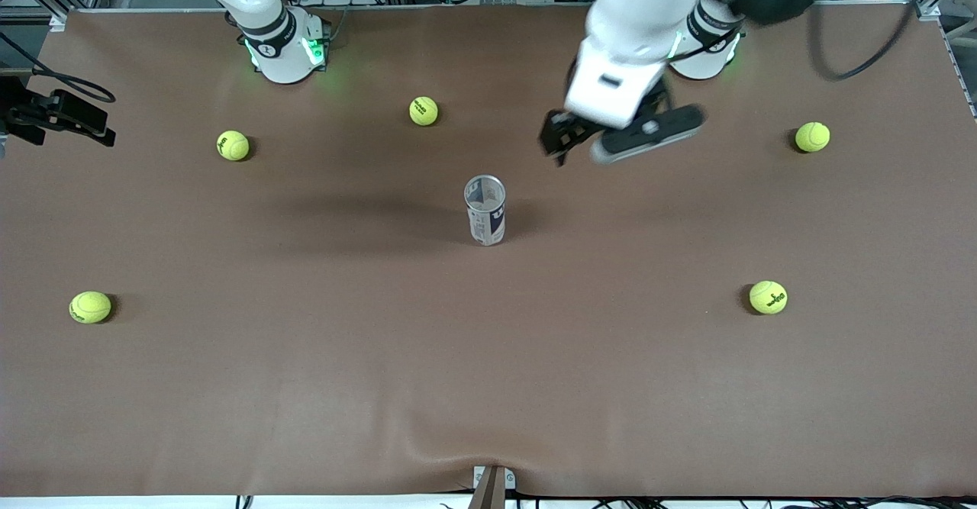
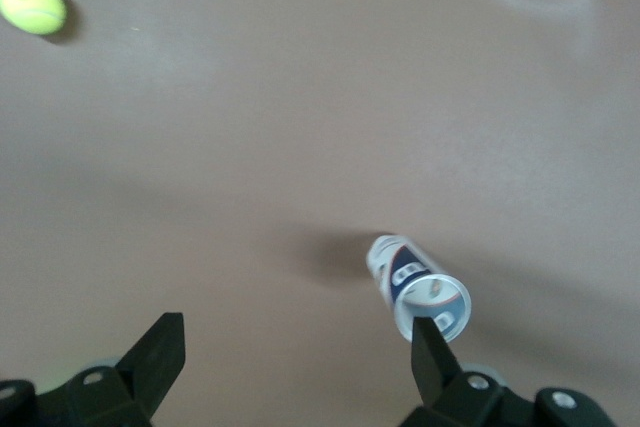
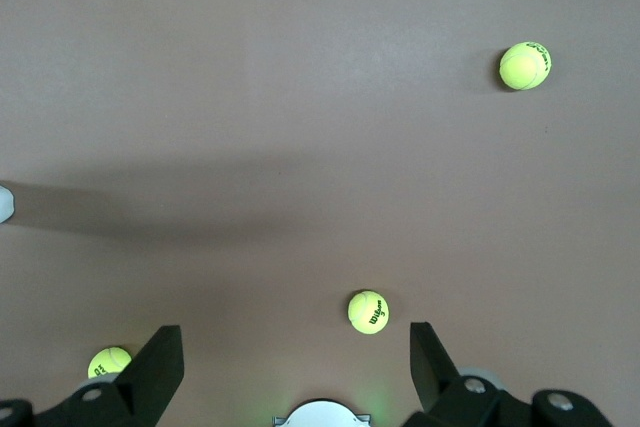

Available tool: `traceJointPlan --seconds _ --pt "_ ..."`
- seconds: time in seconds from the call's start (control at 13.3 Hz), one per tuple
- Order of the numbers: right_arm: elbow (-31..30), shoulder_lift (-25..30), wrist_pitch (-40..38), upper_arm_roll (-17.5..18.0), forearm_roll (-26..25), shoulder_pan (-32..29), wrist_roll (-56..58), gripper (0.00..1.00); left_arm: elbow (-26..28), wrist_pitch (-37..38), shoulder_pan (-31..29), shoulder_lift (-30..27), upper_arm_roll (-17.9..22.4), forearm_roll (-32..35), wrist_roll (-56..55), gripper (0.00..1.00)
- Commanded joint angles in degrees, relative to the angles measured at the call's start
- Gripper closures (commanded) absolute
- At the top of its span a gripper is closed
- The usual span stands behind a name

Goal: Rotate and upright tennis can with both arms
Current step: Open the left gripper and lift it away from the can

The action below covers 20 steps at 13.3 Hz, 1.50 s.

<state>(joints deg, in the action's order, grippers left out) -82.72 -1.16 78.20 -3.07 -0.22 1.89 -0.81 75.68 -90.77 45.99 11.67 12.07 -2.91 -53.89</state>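
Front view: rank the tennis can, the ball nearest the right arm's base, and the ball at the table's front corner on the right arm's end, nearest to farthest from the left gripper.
From the left gripper, hanging open over the table:
1. Tennis can, upright at mid-table.
2. Ball near the right arm's base.
3. Front-corner ball, at the right arm's end, nearest the camera.

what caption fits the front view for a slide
Tennis can stands upright mid-table among five tennis balls; open left gripper hovers above the table near it.

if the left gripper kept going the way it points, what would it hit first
Probably bare table: the open left gripper points down at brown cloth, with the upright can just by one finger. Depth is unclear.
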Motion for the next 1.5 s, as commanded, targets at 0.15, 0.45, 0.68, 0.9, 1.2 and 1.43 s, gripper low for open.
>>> traceJointPlan --seconds 0.15,0.45,0.68,0.9,1.2,1.43 --pt "0.2 0.5 -0.1 0.0 -1.0 -0.7 -0.9 0.0 1.5 6.2 -5.7 -5.6 0.1 1.2 5.1 0.0" --pt "0.1 0.4 -0.4 0.0 -0.8 -0.3 -0.9 0.0 2.1 10.3 -12.3 -8.1 -0.1 1.3 14.8 0.0" --pt "0.1 0.4 -0.4 0.1 -0.4 -0.2 -0.9 0.0 3.1 10.6 -16.4 -9.3 -0.1 1.4 22.4 0.0" --pt "0.2 0.4 0.7 0.1 0.2 -0.5 0.4 0.0 5.5 10.5 -18.0 -11.0 -0.3 6.6 28.0 0.0" --pt "-0.1 0.5 1.3 0.0 0.3 -0.5 0.9 0.0 7.1 10.0 -23.7 -13.3 -0.5 6.1 34.8 0.0" --pt "-0.9 0.5 1.2 0.0 0.4 -1.5 2.2 0.0 7.0 10.0 -24.6 -13.4 -0.6 5.9 36.0 0.0"
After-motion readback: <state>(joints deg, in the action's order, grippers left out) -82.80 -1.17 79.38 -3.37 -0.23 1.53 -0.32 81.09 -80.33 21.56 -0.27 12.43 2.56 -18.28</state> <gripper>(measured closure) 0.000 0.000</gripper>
